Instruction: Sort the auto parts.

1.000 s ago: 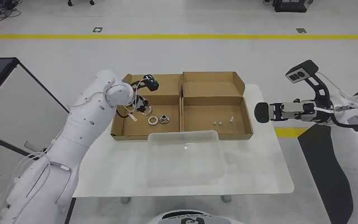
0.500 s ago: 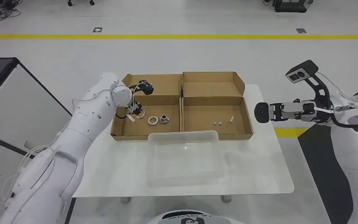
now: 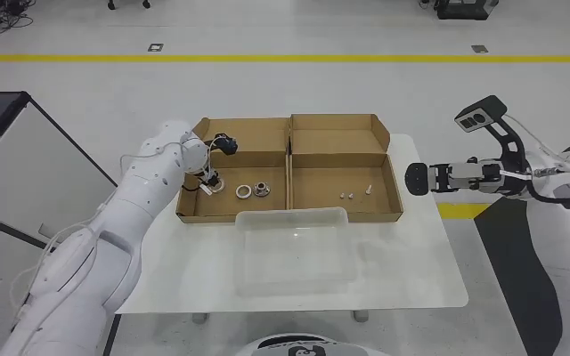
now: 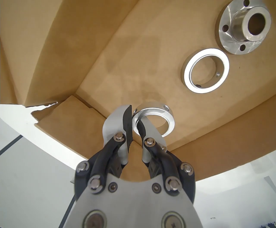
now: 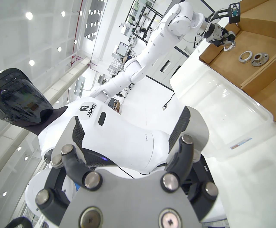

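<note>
The left claw [image 4: 134, 127] is clenched on the wall of a metal ring [image 4: 170, 123] inside the cardboard box [image 4: 129, 64], near its corner; the ring looks stiff, heavy, slippery. A deep pinch across that wall seems safest.

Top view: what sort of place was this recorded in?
Likely a robotics lab or industrial test hall: a pale glossy floor with a yellow painted line, a lone white work table, and black metal equipment racks behind.

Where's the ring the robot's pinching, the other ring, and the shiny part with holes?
Pinched ring [image 4: 153, 108]: left wrist view, rim's top face.
Loose ring [image 4: 187, 72]: left wrist view, its rim.
Flanged hub [image 4: 238, 26]: left wrist view, raised neck.
</note>
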Available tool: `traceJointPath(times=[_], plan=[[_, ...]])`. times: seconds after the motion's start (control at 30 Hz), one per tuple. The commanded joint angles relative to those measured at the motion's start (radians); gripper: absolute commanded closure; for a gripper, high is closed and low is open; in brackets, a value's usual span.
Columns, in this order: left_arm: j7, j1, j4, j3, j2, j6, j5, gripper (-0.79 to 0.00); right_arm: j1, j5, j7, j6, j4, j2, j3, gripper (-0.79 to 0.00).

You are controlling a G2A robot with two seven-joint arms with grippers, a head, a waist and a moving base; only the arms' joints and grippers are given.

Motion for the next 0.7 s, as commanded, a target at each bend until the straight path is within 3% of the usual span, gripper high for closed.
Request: traceJointPath(times=[0.0, 0.23, 0.27, 0.33, 0.67], plan=[[0.008, -0.005, 0.02, 0.005, -0.005, -0.002, 0.001, 0.0, 0.0, 0.0, 0.0, 0.0, 0.0, 0.0, 0.0, -0.785], [0.023, -0.017, 0.064, 0.02, -0.023, -0.01, -0.001, 0.0, 0.0, 0.0, 0.0, 0.0, 0.0, 0.0, 0.0, -0.785], [0.023, -0.018, 0.07, 0.023, -0.025, -0.011, 0.0, -0.015, 0.0, 0.0, 0.0, 0.0, 0.0, 0.0, 0.0, -0.785], [0.025, -0.02, 0.081, 0.026, -0.028, -0.015, -0.001, -0.126, 0.0, 0.0, 0.0, 0.0, 0.0, 0.0, 0.0, -0.785], [0.046, -0.026, 0.127, 0.035, -0.043, -0.038, -0.008, -0.299, 0.0, 0.0, 0.0, 0.0, 0.0, 0.0, 0.0, -0.785]])
